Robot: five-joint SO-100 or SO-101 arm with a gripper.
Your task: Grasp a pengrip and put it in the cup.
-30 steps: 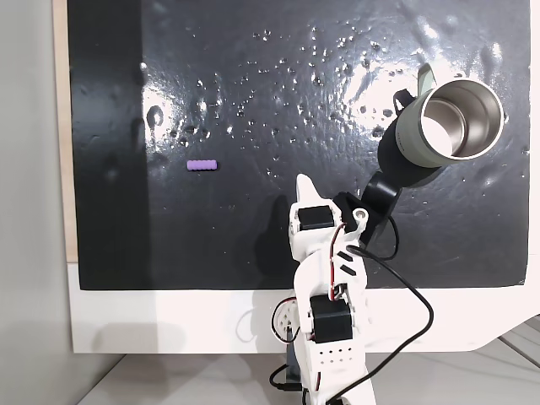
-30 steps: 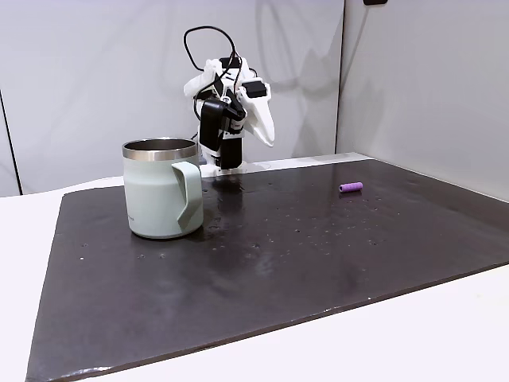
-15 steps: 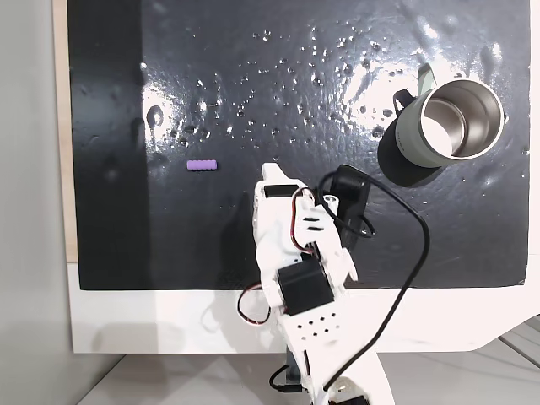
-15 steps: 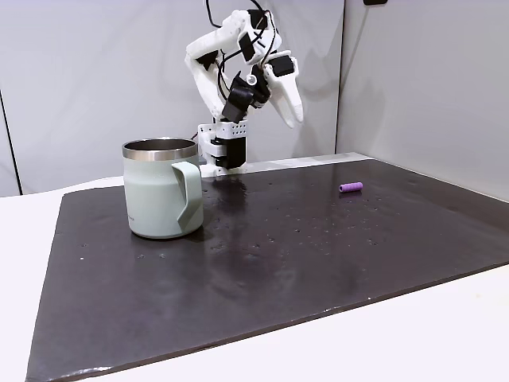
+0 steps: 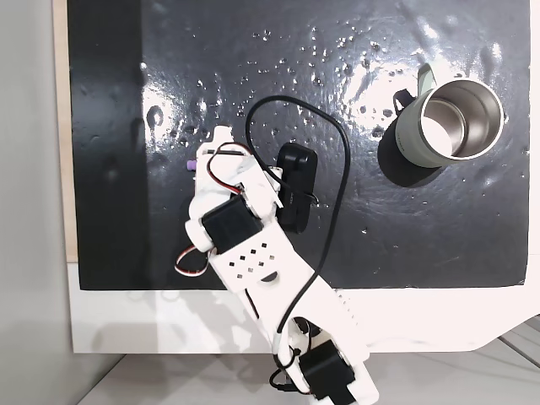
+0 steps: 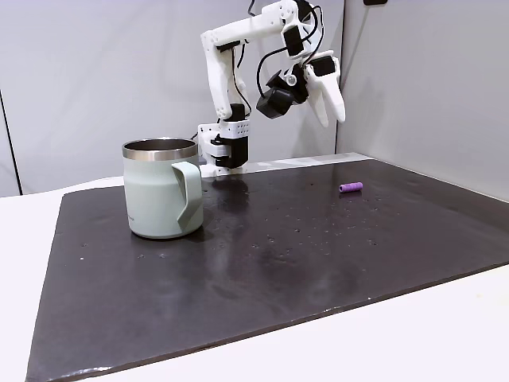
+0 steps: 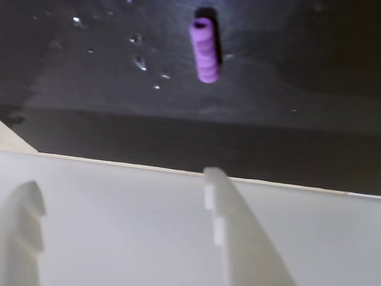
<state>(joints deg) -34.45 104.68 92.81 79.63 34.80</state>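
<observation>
While the pengrip (image 6: 351, 188) is lying flat on the dark worktop (image 6: 318, 263), well apart from the cup (image 6: 162, 189), we are hanging the jaws high above it, reaching out with the arm raised and bent downward. We are holding nothing; the jaws are part open.

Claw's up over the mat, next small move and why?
Probably lower the claw toward the pengrip. It hangs well above the mat, holding nothing, while the pengrip lies loose below and the cup sits far off.
</observation>
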